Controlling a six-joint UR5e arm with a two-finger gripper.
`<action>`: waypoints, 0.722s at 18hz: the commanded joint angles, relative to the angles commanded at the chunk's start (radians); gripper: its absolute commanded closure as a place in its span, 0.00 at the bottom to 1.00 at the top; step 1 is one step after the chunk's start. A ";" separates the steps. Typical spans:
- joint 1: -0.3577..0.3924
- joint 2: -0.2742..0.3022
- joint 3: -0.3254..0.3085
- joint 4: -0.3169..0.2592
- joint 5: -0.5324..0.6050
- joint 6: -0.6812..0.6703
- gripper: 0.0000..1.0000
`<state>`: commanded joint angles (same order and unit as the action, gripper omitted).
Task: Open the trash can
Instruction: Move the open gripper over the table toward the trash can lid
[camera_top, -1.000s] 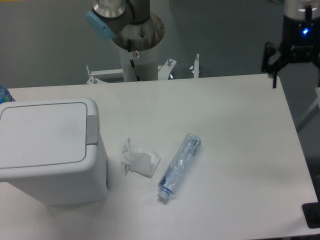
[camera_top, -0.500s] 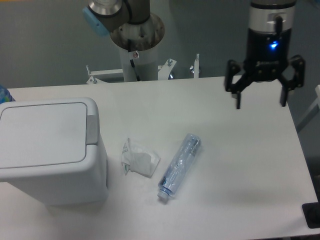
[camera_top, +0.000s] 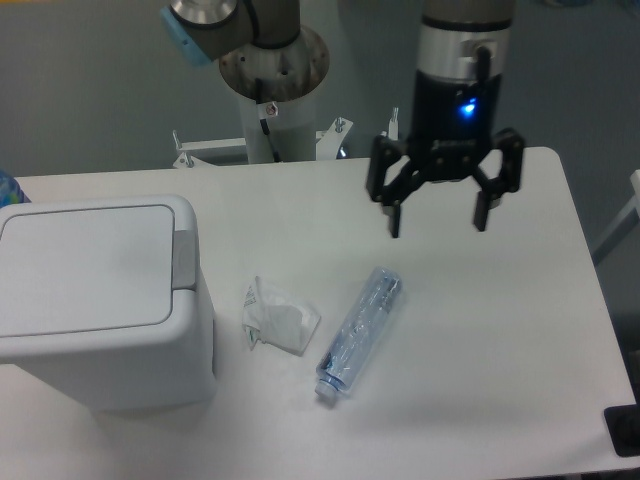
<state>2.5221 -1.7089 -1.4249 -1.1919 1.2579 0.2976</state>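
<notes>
**Inspector A:** At the left edge of the white rectangular worktop (camera_top: 480, 330) stands the large boxy white plastic trash can (camera_top: 100, 300) with rounded corners. It reaches toward the near left corner. Its flat rectangular lid (camera_top: 85, 265) lies down flush, closed. The grey push-button strip (camera_top: 184, 259) sits on the rim at the lid's right side.

**Inspector B:** Noted. The arm?

**Inspector A:** The black two-finger gripper (camera_top: 438, 218) hangs above the far half of the worktop, right of centre, pointing down. Its fingers (camera_top: 392, 215) are spread wide with nothing between them. A blue light shows on the black wrist body above. It is well apart from the trash can and touches nothing.

**Inspector B:** Other items on the surface?

**Inspector A:** Two. A crumpled white paper wrapper (camera_top: 277, 318) lies just beside the trash can's right wall, not clearly touching it. To its right, near the middle of the worktop, a clear plastic bottle (camera_top: 360, 332) lies on its side, slanted, its capped end toward the near edge. The bottle is below and slightly left of the gripper, apart from it.

**Inspector B:** Beyond the far edge?

**Inspector A:** The arm's white cylindrical base column (camera_top: 275, 105) with a light blue joint cap (camera_top: 180, 40) above it. At the far left a small blue object (camera_top: 8, 187) is partly cut off; I cannot identify it.
</notes>
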 joint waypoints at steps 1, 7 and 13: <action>-0.012 0.003 -0.015 0.002 -0.006 0.000 0.00; -0.042 0.008 -0.035 -0.002 -0.083 -0.098 0.00; -0.103 0.011 -0.052 -0.003 -0.080 -0.121 0.00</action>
<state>2.4192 -1.6981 -1.4771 -1.1950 1.1781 0.1764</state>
